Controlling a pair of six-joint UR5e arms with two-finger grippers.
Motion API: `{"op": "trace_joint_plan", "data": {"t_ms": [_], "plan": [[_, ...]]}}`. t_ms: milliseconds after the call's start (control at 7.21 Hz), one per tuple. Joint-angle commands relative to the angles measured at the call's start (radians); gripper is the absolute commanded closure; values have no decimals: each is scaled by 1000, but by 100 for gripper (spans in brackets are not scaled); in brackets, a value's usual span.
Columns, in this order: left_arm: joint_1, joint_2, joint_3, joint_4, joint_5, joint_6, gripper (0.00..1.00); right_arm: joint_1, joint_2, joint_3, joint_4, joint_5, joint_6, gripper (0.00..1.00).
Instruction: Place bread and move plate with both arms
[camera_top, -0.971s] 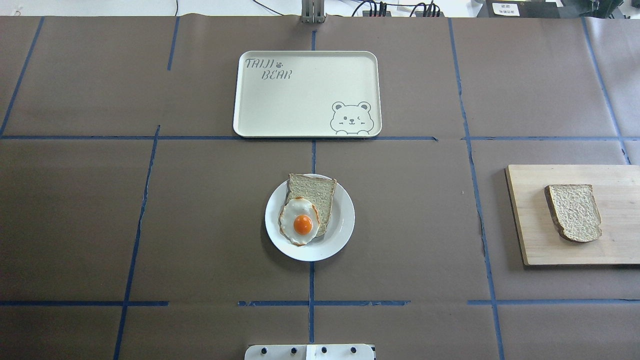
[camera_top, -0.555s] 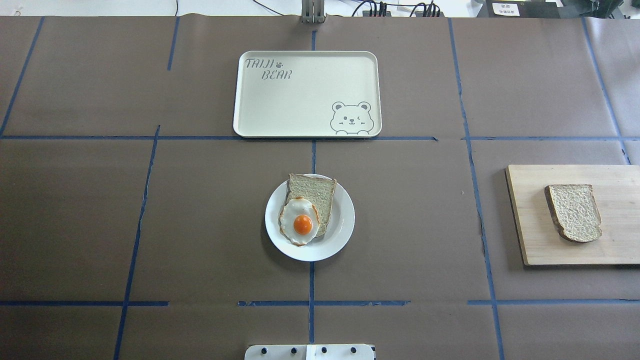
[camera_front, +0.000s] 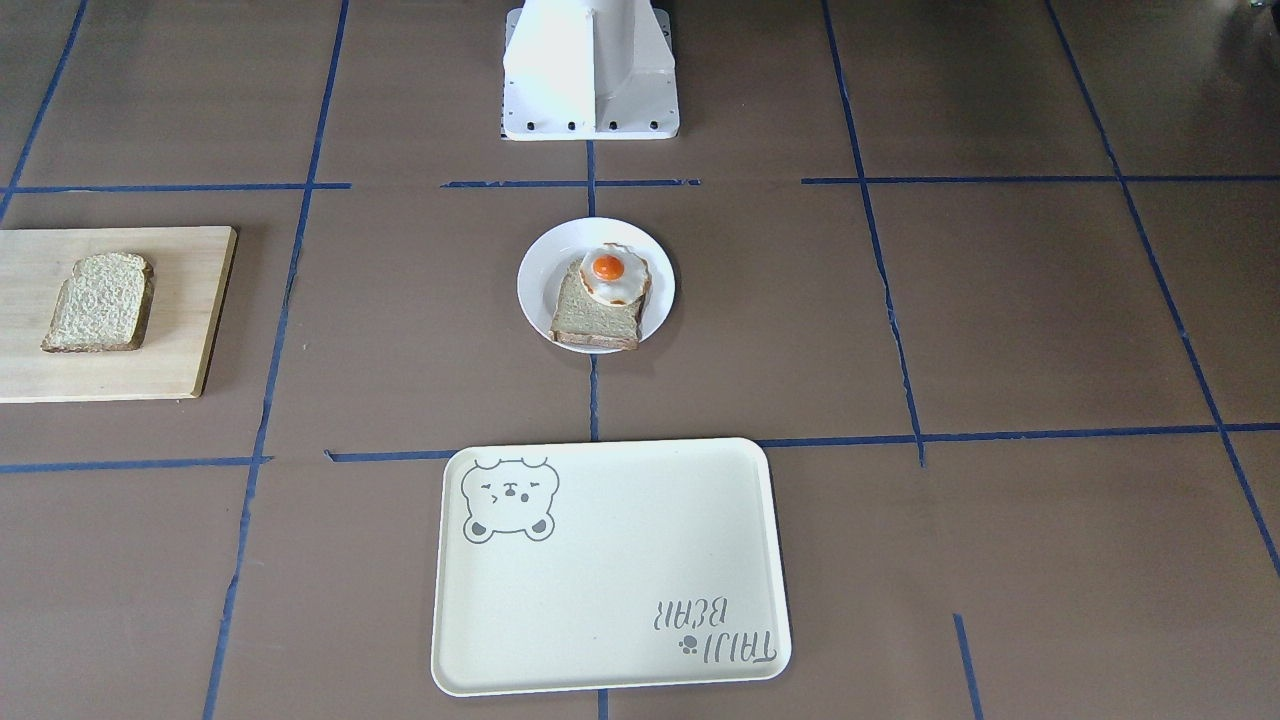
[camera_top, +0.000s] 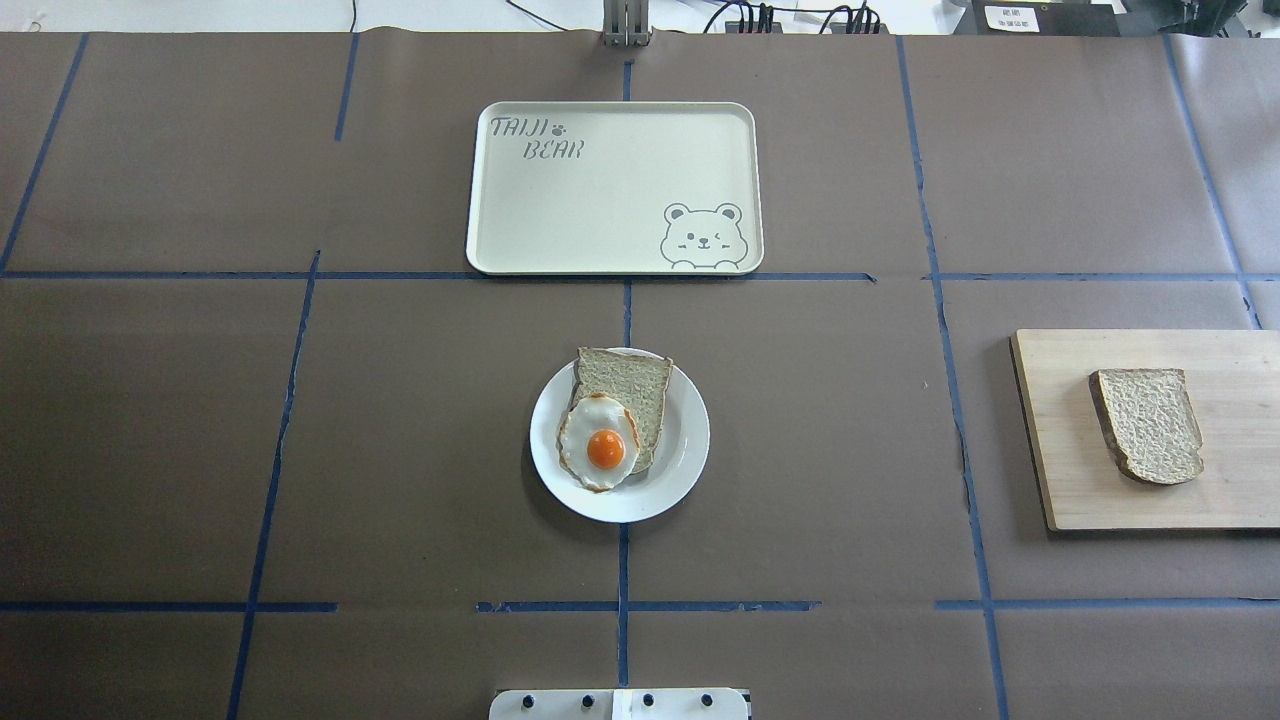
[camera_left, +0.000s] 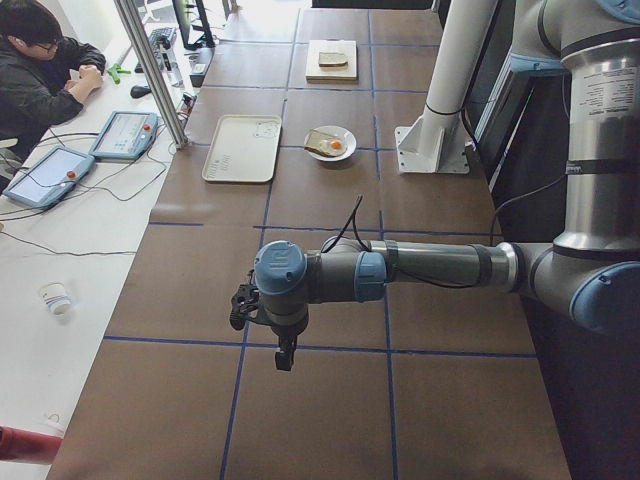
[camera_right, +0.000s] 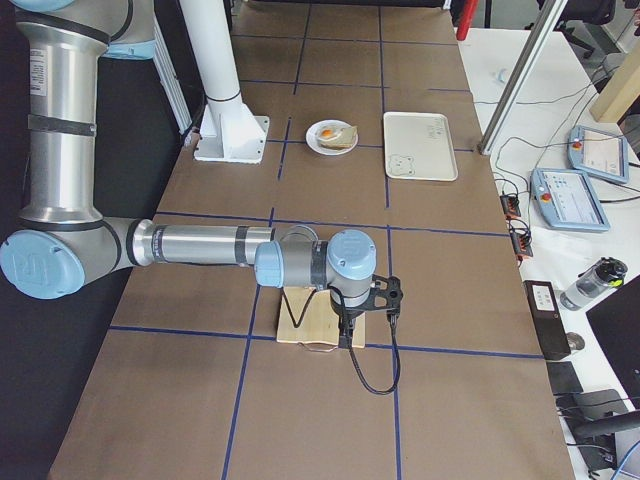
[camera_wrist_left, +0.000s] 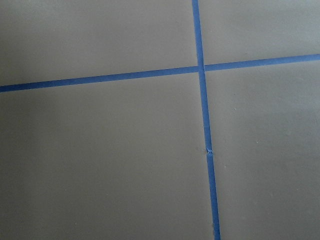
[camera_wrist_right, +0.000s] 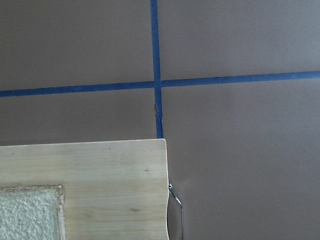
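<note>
Overhead exterior: the bread (camera_top: 1147, 425) lies flat on a wooden board (camera_top: 1060, 490) at the bench's (camera_top: 400, 420) right side, well apart from the plate (camera_top: 688, 440). Its long axis runs approx. near-to-far, tilted a little. The domed end points toward the robot, the straight-cut end away, and the darker crust edge is on its left. The plate sits at bench centre on a blue tape line (camera_top: 622, 570). It carries a paler slice (camera_top: 632, 380) w/ a fried egg (camera_top: 600, 448) overlapping that slice's robot-side end. Beyond the plate is a cream tray (camera_top: 600, 200), long axis left-right, printed "TAIJI BEAR" w/ a paw mark at one corner and a winking bear drawing at the opposite corner. Ext. right view: the right end effector (camera_right: 350, 330) hangs over the board's edge. The right wrist cam looks down on a board corner and a bit of the bread; can't tell if the gripper's open or closed. Ext. left view: the left end effector (camera_left: 285, 352) hangs over bare bench near a tape crossing, far from the plate; can't tell its state either.
</note>
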Motion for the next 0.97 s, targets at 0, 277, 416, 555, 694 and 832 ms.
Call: {"op": "trace_joint_plan", "data": {"t_ms": [0, 277, 416, 555, 694, 832], "plan": [[0, 0, 0, 0, 0, 0, 0, 0, 3, -2, 0, 0, 0, 1], [5, 0, 0, 0, -2, -2, 0, -2, 12, 8, 14, 1, 3, 1], [5, 0, -2, 0, -6, -2, 0, -3, 14, 11, 17, 1, 3, 1], [5, 0, -2, 0, -9, -2, 0, -17, 46, 21, 12, 0, 0, 1], [6, 0, -3, -2, -11, -2, 0, -18, 67, 20, 12, 10, 3, 1], [6, 0, -3, -5, -11, -2, 0, -18, 42, -9, 21, 53, 0, 1]]}}
